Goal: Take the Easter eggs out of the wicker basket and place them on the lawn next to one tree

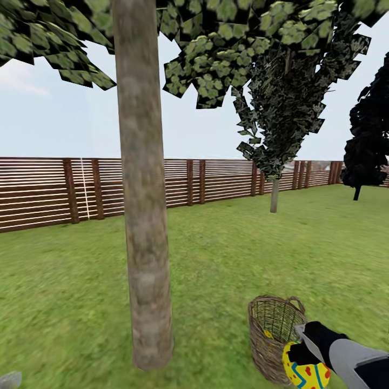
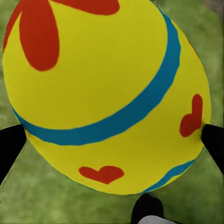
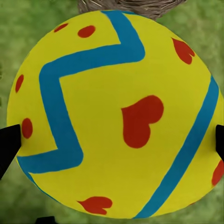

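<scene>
I've got one egg (image 3: 116,116) clamped in the right end effector (image 1: 308,354) just beside the basket (image 1: 273,329), another egg (image 2: 107,93) in the left; next: lower both by tree (image 1: 143,216), release.

**Eggs, basket, tree, lawn**

Three yellow Easter eggs with red spots and blue-teal bands. One (image 1: 306,371) clamped in the right gripper (image 1: 302,351), low at near right, just beside the wicker basket (image 1: 273,337). Another (image 2: 107,93) pinched between the left gripper's fingers (image 2: 212,142), over grass. A third (image 1: 268,333) glimpsed inside the basket, mostly hidden. Basket brown, woven, upright on the lawn (image 1: 216,259), right of the tree (image 1: 143,216). Trunk straight, grey-brown, bare, near centre-left.
</scene>
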